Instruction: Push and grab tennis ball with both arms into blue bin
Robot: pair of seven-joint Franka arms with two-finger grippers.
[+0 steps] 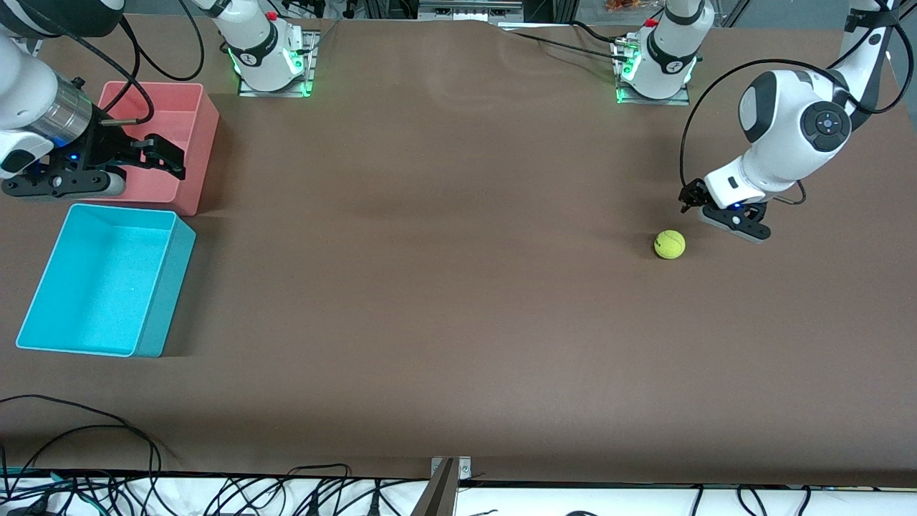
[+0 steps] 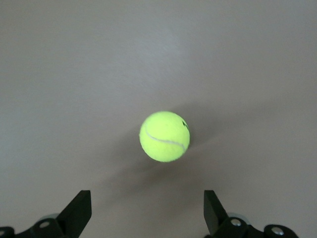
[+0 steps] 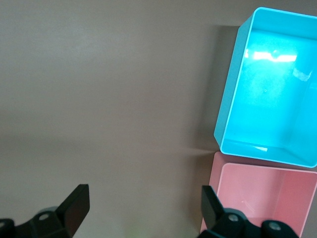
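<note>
The yellow-green tennis ball [image 1: 669, 244] lies on the brown table toward the left arm's end. My left gripper [image 1: 693, 196] hangs well above the table just beside it, open and not touching it. In the left wrist view the ball [image 2: 164, 136] sits ahead of the open left gripper [image 2: 147, 208], outside the gap between the fingers. The blue bin [image 1: 166, 294] stands empty at the right arm's end. My right gripper [image 1: 166, 158] hovers open over the pink bin's wall, holding nothing. The right wrist view shows the right gripper [image 3: 145, 206] and the blue bin [image 3: 230, 99].
A pink bin [image 1: 204, 136] stands right beside the blue bin, farther from the front camera; its rim also shows in the right wrist view [image 3: 257, 168]. A wide stretch of brown table [image 1: 430, 251] separates ball and bins. Cables hang along the table's front edge.
</note>
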